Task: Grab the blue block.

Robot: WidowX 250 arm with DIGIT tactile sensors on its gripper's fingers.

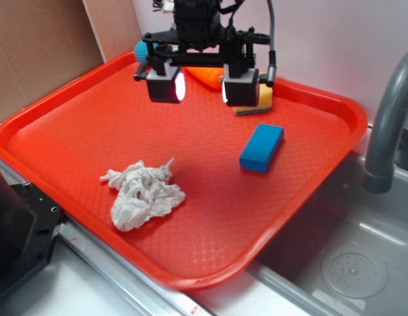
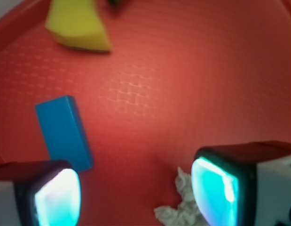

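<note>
the tool (image 1: pixel 204 85) hangs above the far half of the red tray (image 1: pixel 52 125), its two pads spread wide with nothing between them. the blue block (image 1: pixel 262 147) lies flat on the tray's right side, nearer the camera than the tool and off to one side of it, so the tool is not yet over it. in the wrist view the block (image 2: pixel 64 132) sits beside one pad rather than in the gap, and it lies at a slant to the line of the pads.

the main risk is a descent from this spot: a pad could land on top of the block or clip its end and skid it across the tray. the slant matters too, since closing across a corner could twist the smooth brick out of the pinch. the yellow sponge (image 1: pixel 263 99) lies just behind the tool, and the crumpled cloth (image 1: pixel 143 194) is near the other pad in the wrist view; a sloppy sideways move could catch either one. the teal ball (image 1: pixel 143 50) at the back corner looks too far off to interfere.
</note>
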